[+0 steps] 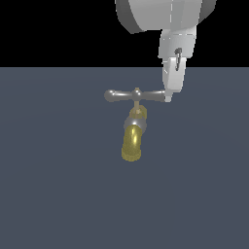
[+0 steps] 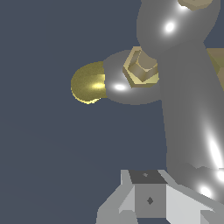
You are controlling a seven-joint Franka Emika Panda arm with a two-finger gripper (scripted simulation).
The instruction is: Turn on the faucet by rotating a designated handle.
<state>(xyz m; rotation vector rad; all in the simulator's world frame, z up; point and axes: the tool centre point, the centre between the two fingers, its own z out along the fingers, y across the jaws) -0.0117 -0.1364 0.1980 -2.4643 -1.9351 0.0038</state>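
The handle (image 1: 132,95), a slim grey T-bar, lay with its long axis across the exterior view, and the gripper (image 1: 168,98) met the end of its arm on the exterior view's right; whether the fingers (image 2: 148,197) were spread or pinching it could not be told. The bar crowned the faucet (image 1: 133,127), which stood on the dark grey floor (image 1: 53,185) near mid-scene. Its brass-yellow spout (image 1: 131,144) pointed toward the exterior view's lower edge, crosswise to the bar.
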